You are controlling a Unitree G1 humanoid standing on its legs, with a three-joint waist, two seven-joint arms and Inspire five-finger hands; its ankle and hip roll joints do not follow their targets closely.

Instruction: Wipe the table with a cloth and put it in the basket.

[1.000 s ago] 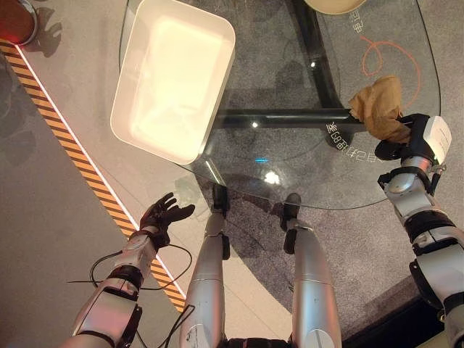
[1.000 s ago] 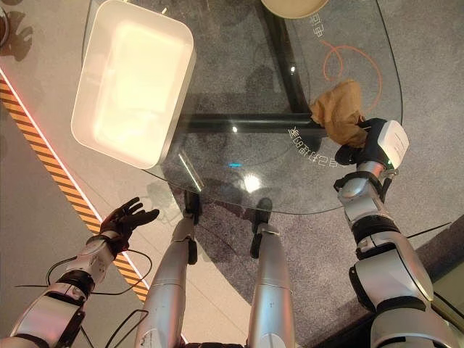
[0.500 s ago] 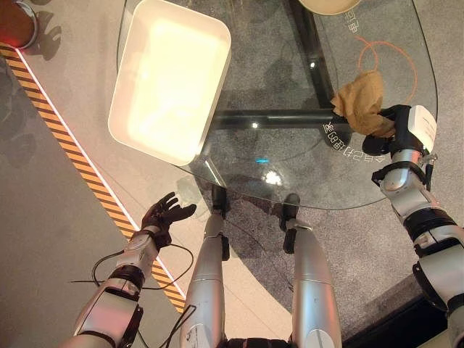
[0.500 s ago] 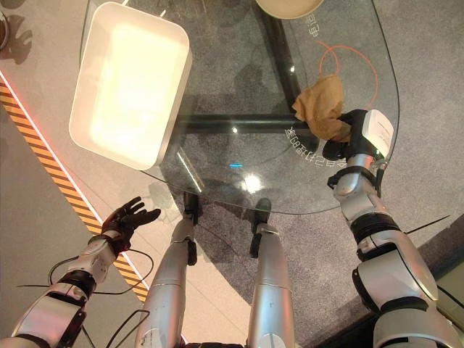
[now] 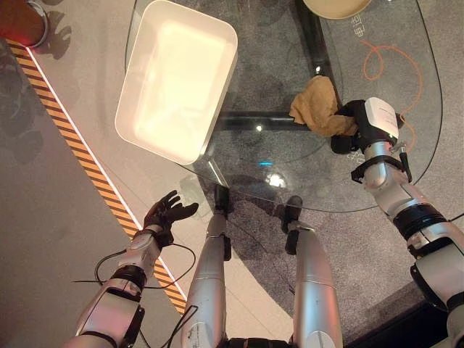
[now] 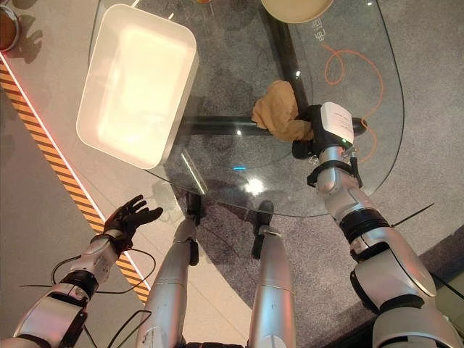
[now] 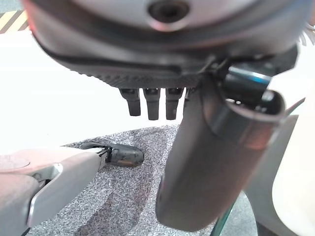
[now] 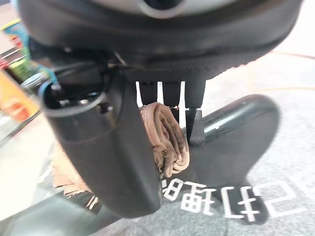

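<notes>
L hand [image 5: 168,214] low, off table, over floor by striped tape [image 5: 69,141]; fingers spread, relaxed, holding nothing. White basket [image 5: 217,94] on table's left part, overhanging glass edge. Glass table [image 5: 283,163] w/ dark beam beneath. Tan cloth [image 5: 316,105] bunched on glass near centre, right of basket, apart from it. R hand [image 5: 351,123] just right of cloth, fingers curled, clamped on its bunched edge [image 8: 165,140]. Orange scribble [image 5: 384,58] on glass beyond hand.
</notes>
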